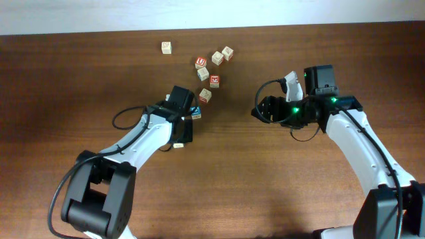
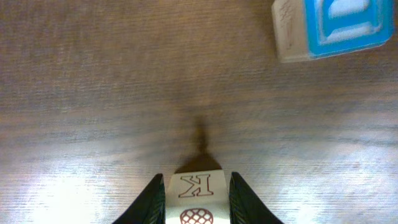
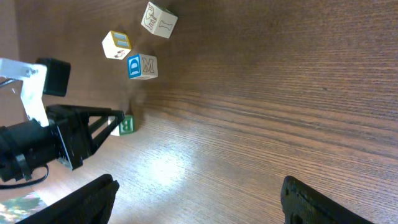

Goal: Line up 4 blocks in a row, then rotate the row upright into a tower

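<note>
**Overhead.** On the brown wooden table, eight wooden alphabet blocks lie clear of the arms. Five are pale, two are red-faced blocks, and one is the blue-faced block. One pale cube sits apart at the upper left, and the rest form a loose cluster. The blue-faced block lies just beside the left gripper. That gripper's body covers its own tips, so its grip cannot be read from above. The right gripper hangs well apart from the cluster, over bare wood.

**Left wrist.** This view shows the grip that the overhead hides. The two dark fingers stand narrow, pressed against both sides of one pale cube, the K block, with no gap visible. Its upper face shows a red-brown K above a netted ball. The blue-faced block stands apart from it at the upper right, cut off by the frame edge. Two blocks are in view here.

**Right wrist.** Four blocks are in view. The K block sits at the tips of the left gripper and shows a green B on this side. Beyond it is the blue-faced block, which shows a blue D and an M. Farther off are a cube with a yellow-and-blue face and a tilted pale cube. The right gripper has its fingers spread wide, with only bare table between them, holding and touching nothing.
</note>
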{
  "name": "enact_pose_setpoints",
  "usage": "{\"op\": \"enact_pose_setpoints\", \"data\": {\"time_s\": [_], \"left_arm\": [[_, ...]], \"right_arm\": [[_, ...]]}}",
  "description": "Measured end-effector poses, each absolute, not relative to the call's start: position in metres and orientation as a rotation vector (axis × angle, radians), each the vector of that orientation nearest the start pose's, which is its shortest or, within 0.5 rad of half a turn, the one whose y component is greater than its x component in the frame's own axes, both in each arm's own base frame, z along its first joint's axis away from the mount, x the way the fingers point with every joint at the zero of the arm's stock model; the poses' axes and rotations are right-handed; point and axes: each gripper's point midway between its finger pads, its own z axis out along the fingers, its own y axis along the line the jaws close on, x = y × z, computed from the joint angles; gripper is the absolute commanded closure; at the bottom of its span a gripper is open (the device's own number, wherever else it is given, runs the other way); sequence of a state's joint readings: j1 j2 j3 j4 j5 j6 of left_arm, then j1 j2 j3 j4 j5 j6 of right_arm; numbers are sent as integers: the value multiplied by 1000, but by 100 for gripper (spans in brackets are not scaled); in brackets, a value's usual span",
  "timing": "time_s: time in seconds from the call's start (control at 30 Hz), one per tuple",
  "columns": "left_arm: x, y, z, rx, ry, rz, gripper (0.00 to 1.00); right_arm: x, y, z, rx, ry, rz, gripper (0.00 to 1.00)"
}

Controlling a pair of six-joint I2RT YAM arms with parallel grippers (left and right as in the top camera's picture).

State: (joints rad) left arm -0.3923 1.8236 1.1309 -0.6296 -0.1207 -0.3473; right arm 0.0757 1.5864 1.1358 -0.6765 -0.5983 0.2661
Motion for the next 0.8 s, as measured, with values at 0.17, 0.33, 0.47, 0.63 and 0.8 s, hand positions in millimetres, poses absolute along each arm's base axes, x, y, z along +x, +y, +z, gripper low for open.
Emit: {"op": "enact_pose_setpoints", "data": {"time_s": [0.17, 0.33, 0.47, 0.63, 0.8], "left_arm": [[370, -131, 27, 62, 2790, -7, 70], [378, -133, 30, 97, 2756, -11, 45], [377, -133, 30, 106, 2757, -9, 26], [386, -117, 53, 55, 2794, 29, 23], [443, -64, 147, -162, 2668, 28, 23]], "right_arm": [[355, 124, 130, 69, 2671, 912, 15], [355, 124, 129, 68, 2672, 912, 15], [355, 124, 129, 69, 2672, 913, 15], [361, 127, 134, 46, 2647, 900, 20], [380, 171, 177, -112, 2573, 744, 25]]}}
